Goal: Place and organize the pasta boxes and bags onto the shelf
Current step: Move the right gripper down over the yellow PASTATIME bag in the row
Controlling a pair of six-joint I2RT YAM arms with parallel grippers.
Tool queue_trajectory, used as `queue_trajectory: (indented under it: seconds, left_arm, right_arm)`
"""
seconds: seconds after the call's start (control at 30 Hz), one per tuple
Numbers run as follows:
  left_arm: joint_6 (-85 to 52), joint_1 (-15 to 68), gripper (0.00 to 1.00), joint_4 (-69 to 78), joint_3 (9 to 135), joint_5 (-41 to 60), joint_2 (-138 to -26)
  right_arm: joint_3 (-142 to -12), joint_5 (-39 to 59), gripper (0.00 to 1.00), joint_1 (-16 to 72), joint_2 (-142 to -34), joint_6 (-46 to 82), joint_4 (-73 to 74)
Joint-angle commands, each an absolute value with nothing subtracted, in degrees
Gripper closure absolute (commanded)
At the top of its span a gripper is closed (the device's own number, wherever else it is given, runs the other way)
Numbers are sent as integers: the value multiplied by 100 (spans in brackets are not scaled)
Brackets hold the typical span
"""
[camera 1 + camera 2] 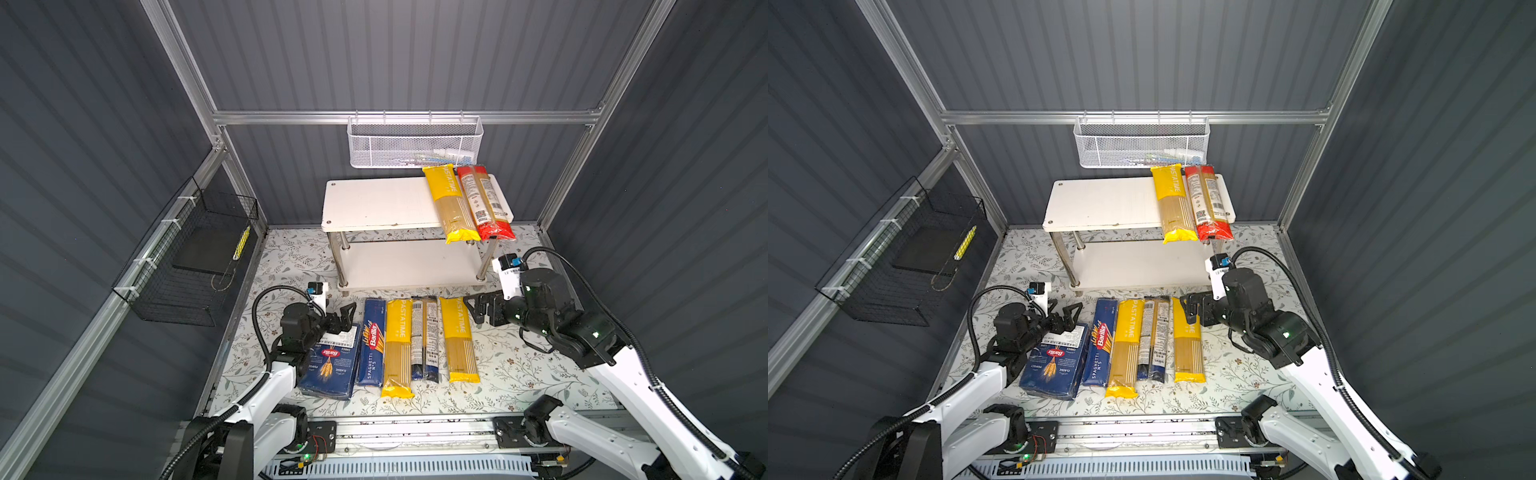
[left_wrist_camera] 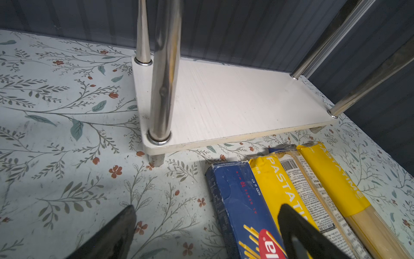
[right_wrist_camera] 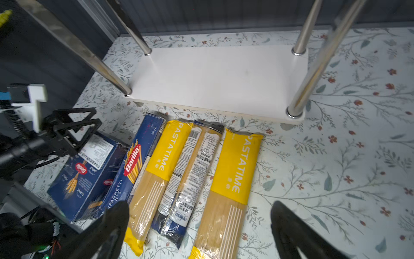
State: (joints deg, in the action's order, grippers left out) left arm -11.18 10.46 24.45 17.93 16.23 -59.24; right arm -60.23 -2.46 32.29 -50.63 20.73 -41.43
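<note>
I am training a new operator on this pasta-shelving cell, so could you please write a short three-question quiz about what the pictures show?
1. Multiple choice: what lies on the top board of the shelf? A) a yellow bag and the red-ended bag; B) two blue cartons; C) three yellow bags.
2. True or false: the right tool is shut on a bag.
3. Count: how many packs lie on the table in front of the shelf?
Key: 1 A. 2 False; it stands open, holding nothing. 3 Five.
</note>
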Motion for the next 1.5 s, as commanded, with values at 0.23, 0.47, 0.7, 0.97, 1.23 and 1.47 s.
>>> queue_trajectory:
  seconds: [0.23,0.47,0.7,0.97,1.23,1.47]
  left_arm:
    - [-1071,1072,0,2400,1923,1663,-5956]
    - [-1085,1072,1,2367,1951,1654,-5999]
    - [-1072,1072,0,2330,1920,1570,-5884]
    - [-1096,1072,0,2352,1934,1581,-5954]
    - [-1108,1072,0,2384,1916,1616,-5953]
    - [-1109,1072,0,2393,1890,1618,-5907]
  right_arm:
    - [-4612,-1178,1,3227,-4820,3086,-3125]
    - [-4168,-999,1,3209,-5227,3261,-2627]
    - [-4081,-919,1,3203,-5388,3233,-2643]
    - [-3792,-772,1,3200,-5432,3538,-2653]
    - [-3562,-495,1,3200,-5547,3586,-2407]
    - [-3651,-301,1,3231,-6096,3506,-2355]
